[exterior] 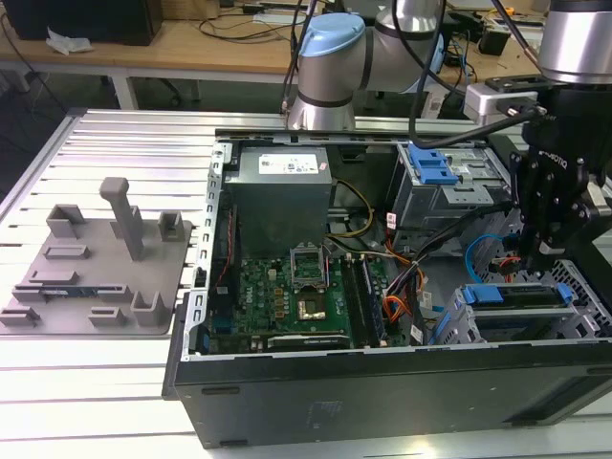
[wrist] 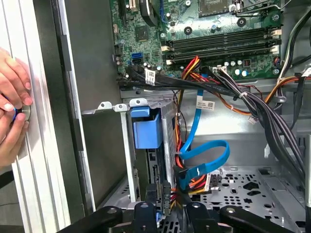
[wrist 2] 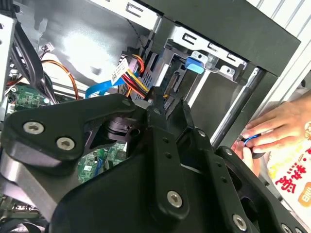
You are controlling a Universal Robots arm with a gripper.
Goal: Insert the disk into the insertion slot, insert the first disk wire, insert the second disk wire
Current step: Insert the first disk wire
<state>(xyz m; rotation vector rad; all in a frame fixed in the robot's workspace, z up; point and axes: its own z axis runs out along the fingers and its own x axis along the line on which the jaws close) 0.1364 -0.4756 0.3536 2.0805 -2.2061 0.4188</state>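
Slatted table (exterior: 105, 382); disk (exterior: 516, 295) half hidden

A ribbed aluminium table (exterior: 124, 143) carries an open black computer case (exterior: 382, 392) lying on its side toward the exterior view's right and, just beside it on the left, a grey moulded fixture plate (exterior: 96, 277) with upright posts.

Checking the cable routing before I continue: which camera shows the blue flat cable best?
The first wrist view: the blue flat cable shows along its drop and its whole loop, with black cables in front of its upper end. The second wrist view shows a short stretch of it. The exterior view shows a thin pale-blue arc of it.
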